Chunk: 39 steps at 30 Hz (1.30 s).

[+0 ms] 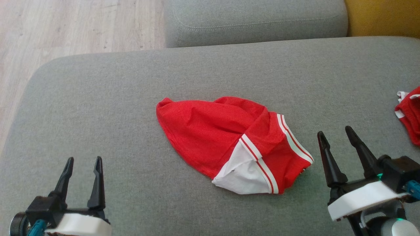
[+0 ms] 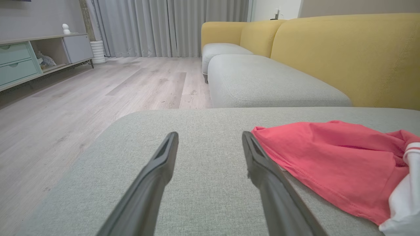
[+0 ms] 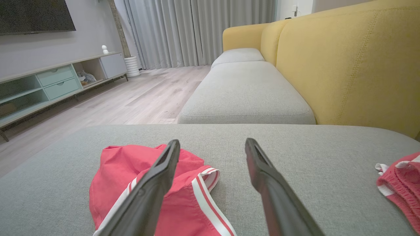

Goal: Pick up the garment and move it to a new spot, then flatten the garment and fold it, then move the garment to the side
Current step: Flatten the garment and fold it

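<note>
A red garment [image 1: 226, 141] with white stripes and a white panel lies crumpled in the middle of the grey cushion [image 1: 115, 98]. My left gripper [image 1: 83, 164] hovers open at the lower left, well clear of the cloth. On the lower right my right gripper [image 1: 336, 134] is open too, just right of the garment's striped hem. In the left wrist view the garment [image 2: 334, 157] lies to the right of the open left gripper [image 2: 210, 137]. The right wrist view has the garment [image 3: 131, 170] partly behind the left finger of my right gripper [image 3: 212, 144].
A second red and white garment [image 1: 410, 111] lies at the cushion's right edge. Another grey cushion [image 1: 256, 19] sits beyond, with a yellow sofa back [image 3: 354, 59] to the right. Wooden floor [image 1: 65, 29] lies past the cushion's left and far edges.
</note>
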Available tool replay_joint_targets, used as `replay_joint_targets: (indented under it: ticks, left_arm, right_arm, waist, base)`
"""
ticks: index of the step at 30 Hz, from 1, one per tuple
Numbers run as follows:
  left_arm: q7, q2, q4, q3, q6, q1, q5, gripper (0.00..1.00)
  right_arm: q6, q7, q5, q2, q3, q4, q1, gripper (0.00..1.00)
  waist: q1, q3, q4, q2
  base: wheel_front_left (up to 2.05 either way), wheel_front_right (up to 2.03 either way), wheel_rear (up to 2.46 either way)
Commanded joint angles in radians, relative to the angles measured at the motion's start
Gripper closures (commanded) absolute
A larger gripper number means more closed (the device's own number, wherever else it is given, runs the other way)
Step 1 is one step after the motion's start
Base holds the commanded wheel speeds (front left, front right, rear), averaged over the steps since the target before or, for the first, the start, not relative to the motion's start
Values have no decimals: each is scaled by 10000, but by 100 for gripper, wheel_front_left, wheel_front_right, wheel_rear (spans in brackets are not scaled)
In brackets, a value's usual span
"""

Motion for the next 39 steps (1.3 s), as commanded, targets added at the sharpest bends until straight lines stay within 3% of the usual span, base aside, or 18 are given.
replay_joint_targets:
  ticks: [1, 21, 30, 35, 39]
  left_arm:
    - [-28, 155, -343, 359, 80, -360, 71, 0]
    - [-102, 202, -348, 287, 154, -486, 33, 0]
    - [-132, 140, -446, 200, 209, -859, 109, 0]
    - [-256, -45, -409, 34, 190, -1404, 249, 0]
    - [-365, -181, -307, -96, 152, -1676, 330, 0]
  right_arm:
    - [-7, 76, -41, -25, 190, -421, -257, 0]
    - [-7, 313, -30, -117, 396, -405, -311, 0]
    - [-7, 1651, 616, -817, 2053, 653, -545, 0]
    - [-7, 1589, 789, -840, 2867, 1539, -1339, 0]
    - [-7, 1434, 729, -704, 2963, 2195, -1847, 0]
  waist:
    - [1, -5, 5, -1]
    - [1, 30, 82, -1]
    - [1, 481, 209, -1]
    - [1, 920, 484, -1]
    - [1, 1117, 684, -1]
  base:
    - [0, 0, 0]
    - [0, 0, 0]
    - [0, 0, 0]
    - [0, 0, 0]
    - [0, 0, 0]
